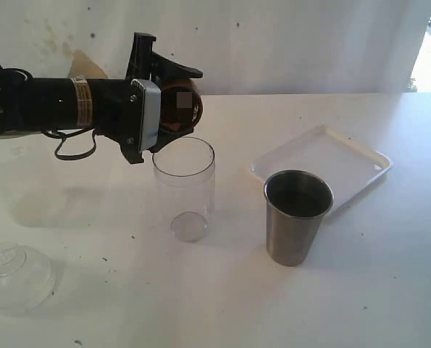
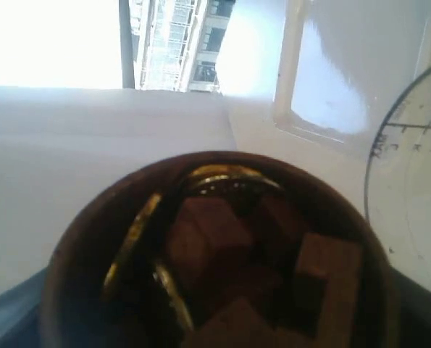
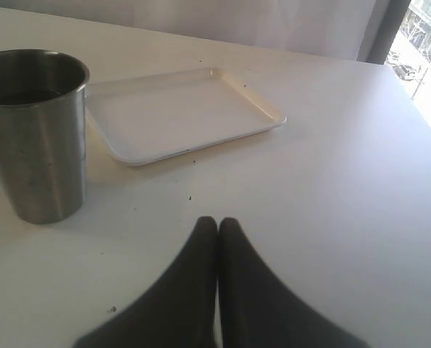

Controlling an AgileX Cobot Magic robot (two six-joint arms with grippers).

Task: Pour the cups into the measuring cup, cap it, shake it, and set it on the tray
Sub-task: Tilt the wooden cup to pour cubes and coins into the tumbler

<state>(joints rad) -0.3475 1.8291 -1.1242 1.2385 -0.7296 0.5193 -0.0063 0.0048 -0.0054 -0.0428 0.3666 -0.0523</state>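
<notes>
Toward the front left of the white worktop (image 1: 389, 290) lies a clear domed lid (image 1: 16, 275), well apart from everything else. Above and behind it, the left arm (image 1: 48, 105) reaches in level from the left edge. The left jaws are clamped on the small brown wooden cup (image 1: 182, 107), one jaw above it and one below. The wooden cup is held in the air, tipped over, just above the back left part of the rim of the measuring cup (image 1: 184, 185). In the left wrist view the wooden cup's (image 2: 215, 254) inside shows several brown cube-shaped pieces, and the measuring cup's marked wall (image 2: 418, 181) stands just beside it.

The measuring cup stands upright on the worktop near the middle, directly under the tipped cup. To its right, and a little nearer the front edge, stands the steel tumbler (image 1: 296, 217), upright, with a dark inside; what it holds cannot be told. Behind the tumbler and further right lies the white square tray (image 1: 360, 156), flat on the worktop, just beside the tumbler but not touching it.

The right jaws, seen only in the right wrist view, are pressed together with nothing between them, low over bare worktop in front of the tumbler (image 3: 38, 138) and tray (image 3: 201, 76).
</notes>
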